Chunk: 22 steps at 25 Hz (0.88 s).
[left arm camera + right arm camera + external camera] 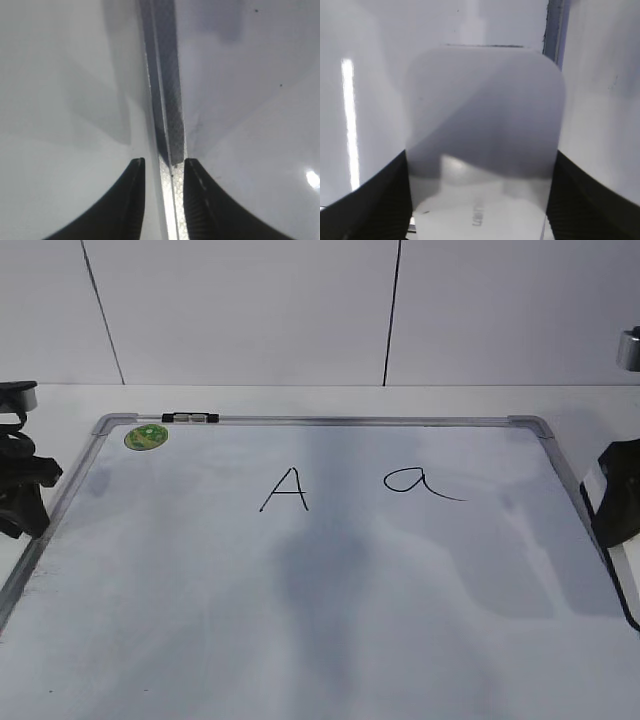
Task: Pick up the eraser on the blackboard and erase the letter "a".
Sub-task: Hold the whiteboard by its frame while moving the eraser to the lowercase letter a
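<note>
The blackboard [350, 421] lies flat on the table, with the letter "a" [420, 481] written in its upper right part. The white glossy eraser [485, 125] fills the right wrist view, held between the two black fingers of my right gripper [480, 200], which touch both its sides. In the exterior view my right gripper [615, 505] sits at the board's right edge, well to the right of the "a". My left gripper [164, 167] is partly shut, its fingers straddling the board's left frame rail [167, 90]; it also shows at the left edge of the exterior view [20, 490].
A capital "A" [286, 490] is written left of the "a". A round green sticker [146, 436] and a small black-and-silver clip [190, 418] sit at the board's top left. A white wall stands behind the table.
</note>
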Motion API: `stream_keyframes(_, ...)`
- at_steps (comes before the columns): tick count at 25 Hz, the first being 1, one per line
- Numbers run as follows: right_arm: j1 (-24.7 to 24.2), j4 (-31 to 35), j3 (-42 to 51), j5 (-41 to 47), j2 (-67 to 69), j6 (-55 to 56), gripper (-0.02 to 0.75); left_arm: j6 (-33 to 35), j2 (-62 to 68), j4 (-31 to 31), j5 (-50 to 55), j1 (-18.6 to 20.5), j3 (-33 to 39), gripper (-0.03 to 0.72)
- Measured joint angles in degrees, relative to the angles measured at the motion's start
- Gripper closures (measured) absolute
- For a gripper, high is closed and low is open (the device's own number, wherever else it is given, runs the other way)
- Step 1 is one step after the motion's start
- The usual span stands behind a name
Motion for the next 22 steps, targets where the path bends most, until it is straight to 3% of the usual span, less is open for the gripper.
stream_keyframes(22, 0.0, 0.0, 0.0, -0.37, 0.0, 0.0, 0.169, 0.52, 0.0, -0.45, -0.55, 0.0, 0.0, 0.492)
